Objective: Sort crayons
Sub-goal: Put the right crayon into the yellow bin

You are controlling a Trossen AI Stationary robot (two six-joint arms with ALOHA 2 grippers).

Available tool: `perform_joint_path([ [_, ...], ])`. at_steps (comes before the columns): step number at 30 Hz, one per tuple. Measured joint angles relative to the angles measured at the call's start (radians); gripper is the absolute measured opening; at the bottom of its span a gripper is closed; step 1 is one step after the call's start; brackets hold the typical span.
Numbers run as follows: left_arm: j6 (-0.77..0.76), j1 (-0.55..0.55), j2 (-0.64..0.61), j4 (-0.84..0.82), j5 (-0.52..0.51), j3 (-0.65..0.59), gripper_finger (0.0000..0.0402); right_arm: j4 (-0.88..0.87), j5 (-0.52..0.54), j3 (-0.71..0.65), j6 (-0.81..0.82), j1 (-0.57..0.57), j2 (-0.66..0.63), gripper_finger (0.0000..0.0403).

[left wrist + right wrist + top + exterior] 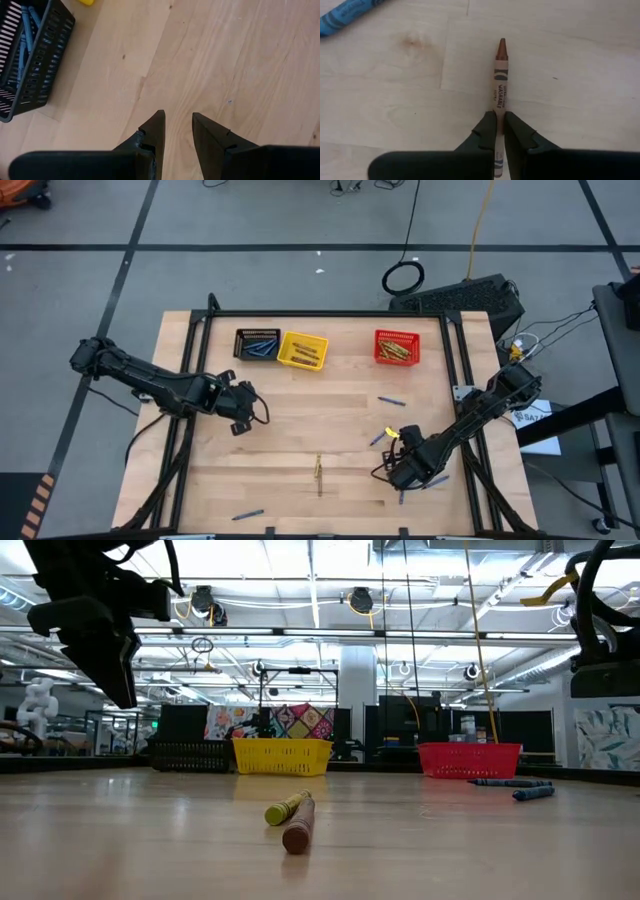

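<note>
The right gripper (499, 131) has its jaws clenched on a brown crayon (501, 75), gripping it near its middle so that about half of the stick pokes out ahead of the fingertips; from above, this gripper (408, 470) sits low at about 4 o'clock on the bench (300, 420). The step in hand looks like the lift: the grip is close to the crayon's middle, but it is still wise to raise it slowly and straight up, keeping the stick level, since a quick swing could let it pivot or slip between the jaws. A blue crayon (347, 15) lies near the brown tip, apart from it, so the lift should go up before it goes sideways. The red basket (397, 347) waits at about 1 o'clock, the yellow basket (303, 351) at 12 and touching it the black basket (257, 344) at 11, with blue crayons inside; which basket takes brown I cannot tell for sure, though the red one seems to hold tan sticks. The way from the gripper up to the red basket is mostly open bench, crossed only by a loose blue crayon (390, 401) that a raised carry clears easily. The left gripper (176, 131) hovers at about 9 o'clock with jaws released and nothing between them, well apart from that path. More strays lie near the 6 o'clock edge: an olive-yellow and brown pair (289, 817) at mid-bench and a blue one (247, 514) close to the rim.
</note>
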Motion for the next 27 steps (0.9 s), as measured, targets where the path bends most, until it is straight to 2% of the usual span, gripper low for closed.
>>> perform_joint_path([
  [11,0.000,0.000,0.000,0.000,0.000,0.000,0.0096,-0.069,0.034,0.062,-0.047,0.000,0.001,0.0000],
  [15,0.000,0.000,0.000,0.000,-0.001,0.000,0.0096,-0.087,0.085,0.088,-0.094,-0.018,0.000,0.0000],
  [24,-0.001,0.003,0.000,0.038,-0.057,0.000,0.0096,-0.139,0.232,0.138,-0.266,-0.097,0.000,0.0000],
  [27,-0.001,0.003,0.000,0.063,-0.057,0.000,0.0096,-0.138,0.247,0.152,-0.358,-0.138,0.000,0.0000],
])
